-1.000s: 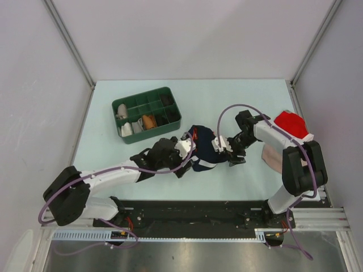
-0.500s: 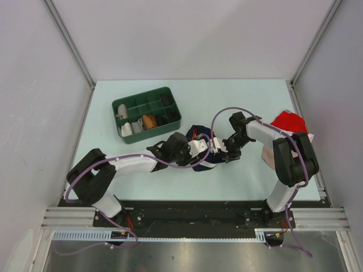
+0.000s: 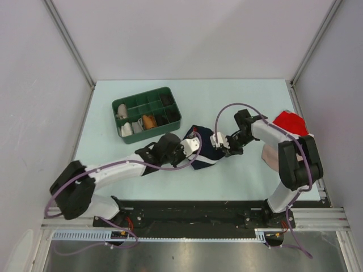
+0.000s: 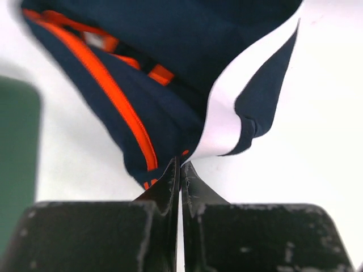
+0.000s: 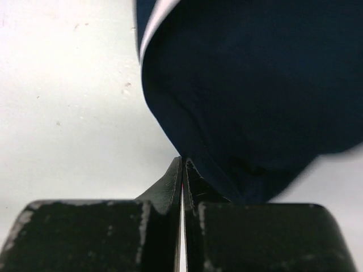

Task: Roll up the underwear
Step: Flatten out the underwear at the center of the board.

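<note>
So the underwear sits bunched up mid-worktop. It's just in front of the green divider tray and well apart from the red cloth and the beige-pink cloth over at the right edge. Both arms meet at it from opposite sides.

The left gripper has its jaws pressed tight together right at an orange-seamed hem, and it looks like a thin bit of that edge is nipped between the tips. Same deal with the right gripper: jaws closed flat with the plain navy side draping straight off the tips. I'd say it's pinching fabric too, though only a sliver.

Handling-wise, this thing looks like light, floppy knit with zero stiffness. It'll sag and fold wherever it isn't supported, and a single-layer pinch can slide out if tugged hard. The stitched orange seams and the waistband are the thicker, grippier bits, so those are where I'd grab. For a tidy roll it probably needs spreading flat first with both edges pulled evenly, otherwise it'll twist into a lump.
</note>
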Controlling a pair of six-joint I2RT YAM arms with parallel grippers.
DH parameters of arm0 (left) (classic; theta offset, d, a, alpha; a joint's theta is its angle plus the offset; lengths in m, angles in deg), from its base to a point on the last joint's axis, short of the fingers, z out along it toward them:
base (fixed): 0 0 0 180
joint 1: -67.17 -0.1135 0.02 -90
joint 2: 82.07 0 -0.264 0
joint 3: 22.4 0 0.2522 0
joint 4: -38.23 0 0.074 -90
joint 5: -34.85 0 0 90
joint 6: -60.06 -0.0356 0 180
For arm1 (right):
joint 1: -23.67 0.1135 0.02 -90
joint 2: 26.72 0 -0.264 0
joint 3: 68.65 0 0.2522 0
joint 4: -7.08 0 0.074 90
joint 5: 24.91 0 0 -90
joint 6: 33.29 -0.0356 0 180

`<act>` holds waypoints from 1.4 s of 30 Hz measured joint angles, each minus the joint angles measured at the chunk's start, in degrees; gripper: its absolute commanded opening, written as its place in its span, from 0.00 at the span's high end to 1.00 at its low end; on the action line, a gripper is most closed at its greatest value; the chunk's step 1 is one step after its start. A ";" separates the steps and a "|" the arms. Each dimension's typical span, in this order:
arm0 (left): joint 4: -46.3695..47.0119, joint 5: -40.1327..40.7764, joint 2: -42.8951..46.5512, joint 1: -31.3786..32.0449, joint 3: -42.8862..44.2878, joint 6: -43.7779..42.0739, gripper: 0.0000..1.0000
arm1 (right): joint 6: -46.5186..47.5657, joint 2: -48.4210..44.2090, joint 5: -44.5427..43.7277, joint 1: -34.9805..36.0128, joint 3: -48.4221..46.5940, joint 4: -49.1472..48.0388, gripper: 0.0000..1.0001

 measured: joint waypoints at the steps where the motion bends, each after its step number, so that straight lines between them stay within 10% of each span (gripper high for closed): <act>1: -0.28 0.15 2.78 -0.07 -0.61 0.61 1.00 | -0.76 -1.53 0.55 -0.83 0.07 -0.07 1.00; 11: 0.33 9.97 25.83 -0.26 -3.87 11.93 1.00 | -26.49 -25.14 -0.52 -4.52 0.11 -10.32 1.00; 22: -12.04 14.29 27.63 -0.26 4.74 25.99 1.00 | -43.85 -35.87 -10.51 -0.87 -2.03 -15.50 1.00; 36: -19.63 -9.97 35.01 -0.09 9.77 42.66 1.00 | -40.28 -40.74 2.08 -0.13 -14.91 8.31 1.00; 42: -6.75 -15.78 26.99 -9.55 -0.83 48.65 1.00 | -48.57 -22.23 -1.38 -2.32 -13.66 2.86 0.94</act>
